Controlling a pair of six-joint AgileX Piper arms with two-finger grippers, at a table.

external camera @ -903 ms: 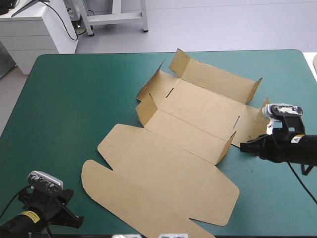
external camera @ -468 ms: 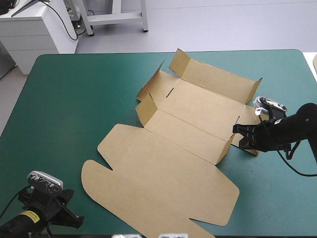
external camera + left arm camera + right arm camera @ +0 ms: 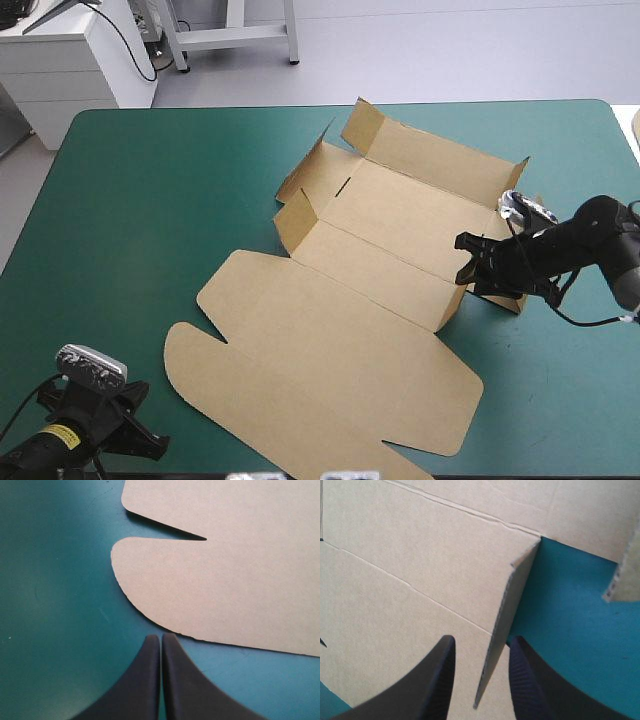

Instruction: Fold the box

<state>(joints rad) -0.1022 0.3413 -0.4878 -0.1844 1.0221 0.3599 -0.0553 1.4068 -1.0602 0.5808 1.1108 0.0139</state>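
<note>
Watching the right gripper [image 3: 466, 262]: it's coming in from the right side of the tabletop [image 3: 150, 200]. Earlier it was hanging clear of the box [image 3: 380, 230]; now it's sitting at the near-right corner. Its fingers are standing apart and gripping nothing yet. In its wrist view the right gripper [image 3: 481, 641] is straddling the corner flap [image 3: 520, 595], with the board edge running up between the two fingers. I'm not seeing contact.

The corner flap [image 3: 452, 300] is standing roughly upright, same as before. The box isn't shifting. It's lying mid-tabletop with the far wall [image 3: 430, 150] raised and the lid [image 3: 330, 370] lying flat toward the near edge.

The left gripper [image 3: 150, 440] isn't moving either. It's parked at the near-left corner, fingers pressed together and empty. In its wrist view the left gripper [image 3: 161, 645] is pointing at the lid's rounded tab [image 3: 165, 580], just beside its edge.

My read: the approach is finishing, and the right arm is lining up to pinch that flap and swing it inward. Risk I'm flagging: the board is thin, so an off-centre pinch could end up creasing it or dragging the sheet.
</note>
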